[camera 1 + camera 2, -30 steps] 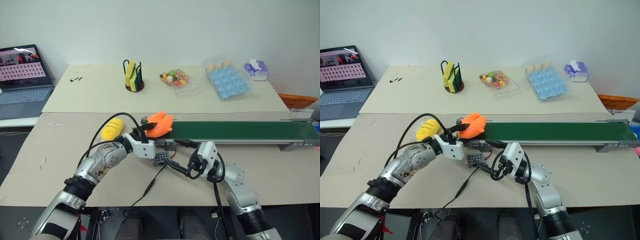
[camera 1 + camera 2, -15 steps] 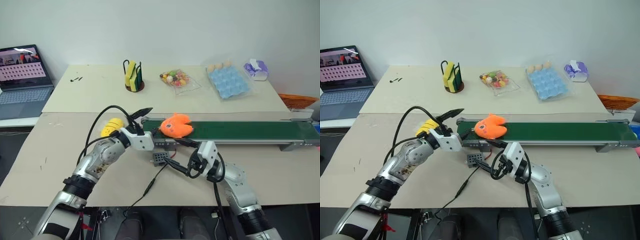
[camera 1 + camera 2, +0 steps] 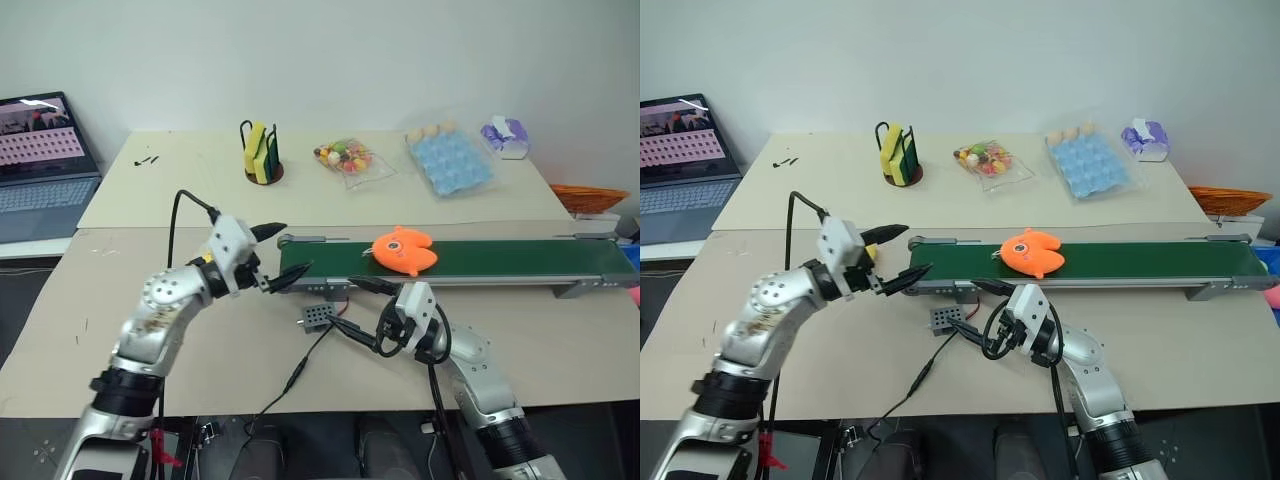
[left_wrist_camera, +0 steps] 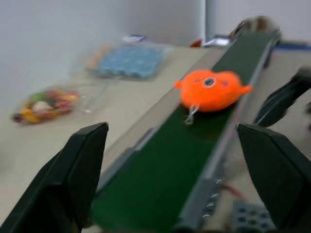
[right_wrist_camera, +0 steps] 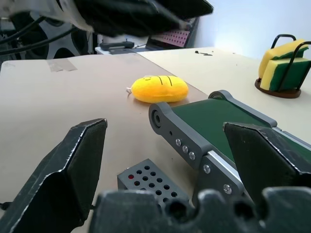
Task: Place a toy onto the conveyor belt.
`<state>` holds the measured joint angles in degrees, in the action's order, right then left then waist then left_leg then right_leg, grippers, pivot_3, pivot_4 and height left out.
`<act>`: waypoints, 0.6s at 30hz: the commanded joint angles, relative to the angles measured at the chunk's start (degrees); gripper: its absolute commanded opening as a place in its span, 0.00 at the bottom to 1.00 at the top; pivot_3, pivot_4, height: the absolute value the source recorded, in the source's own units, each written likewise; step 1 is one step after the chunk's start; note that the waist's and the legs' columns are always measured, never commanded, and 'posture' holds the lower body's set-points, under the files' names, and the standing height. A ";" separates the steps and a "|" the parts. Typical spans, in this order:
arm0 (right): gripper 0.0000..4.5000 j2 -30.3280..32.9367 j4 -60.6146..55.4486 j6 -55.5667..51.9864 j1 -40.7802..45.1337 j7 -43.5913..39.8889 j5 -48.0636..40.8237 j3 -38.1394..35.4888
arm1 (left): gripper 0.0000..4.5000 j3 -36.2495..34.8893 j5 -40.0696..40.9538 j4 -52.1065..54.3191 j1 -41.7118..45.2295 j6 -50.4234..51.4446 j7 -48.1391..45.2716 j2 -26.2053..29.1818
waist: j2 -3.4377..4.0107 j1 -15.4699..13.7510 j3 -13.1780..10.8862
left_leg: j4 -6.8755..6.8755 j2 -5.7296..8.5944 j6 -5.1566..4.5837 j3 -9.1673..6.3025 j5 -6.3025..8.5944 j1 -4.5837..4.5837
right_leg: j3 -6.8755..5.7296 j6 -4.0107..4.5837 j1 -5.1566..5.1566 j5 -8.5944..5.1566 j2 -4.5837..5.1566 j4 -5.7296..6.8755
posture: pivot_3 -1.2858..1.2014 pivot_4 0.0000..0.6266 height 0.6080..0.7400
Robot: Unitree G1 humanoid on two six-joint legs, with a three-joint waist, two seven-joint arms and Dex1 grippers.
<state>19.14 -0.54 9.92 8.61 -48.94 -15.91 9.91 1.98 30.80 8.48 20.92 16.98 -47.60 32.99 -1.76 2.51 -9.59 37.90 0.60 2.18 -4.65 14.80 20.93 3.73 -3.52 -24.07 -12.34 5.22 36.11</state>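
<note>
Beige tabletop (image 3: 120, 300) — toy (image 3: 403, 250) lay on conveyor belt (image 3: 500, 262), so task looked done; left gripper (image 3: 283, 254) wide, empty — right gripper (image 5: 165, 145) spread too.

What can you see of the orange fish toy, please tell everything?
The fish toy is a small, flat, bright orange plush with short fins, a tail and one small dark eye facing up. A thin loop of string hangs from it in the left wrist view. It lies flat on the dark green conveyor belt, about a third of the way along it from its left end, touching only the belt. Neither tool holds it: the left tool is open at the belt's near end, apart from the fish.
</note>
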 commanded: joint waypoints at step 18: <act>1.00 0.46 -1.37 1.00 0.38 -0.29 -0.18 -1.44 | 1.00 0.35 -3.07 0.33 1.23 1.47 -2.89 -2.18 | 0.00 -0.01 0.00 | 0.00 0.00 0.00 0.01 0.00 0.01 | 0.01 0.01 0.00 0.00 -0.01 -0.02 | 0.52 0.24 1.00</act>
<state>19.35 -0.53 9.92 8.66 -49.45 -15.88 9.64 2.50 28.18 7.91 21.81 19.16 -50.18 30.97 -1.76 2.51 -9.59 37.90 0.60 2.18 -4.64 14.80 20.94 3.74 -3.50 -24.07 -12.33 5.21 36.08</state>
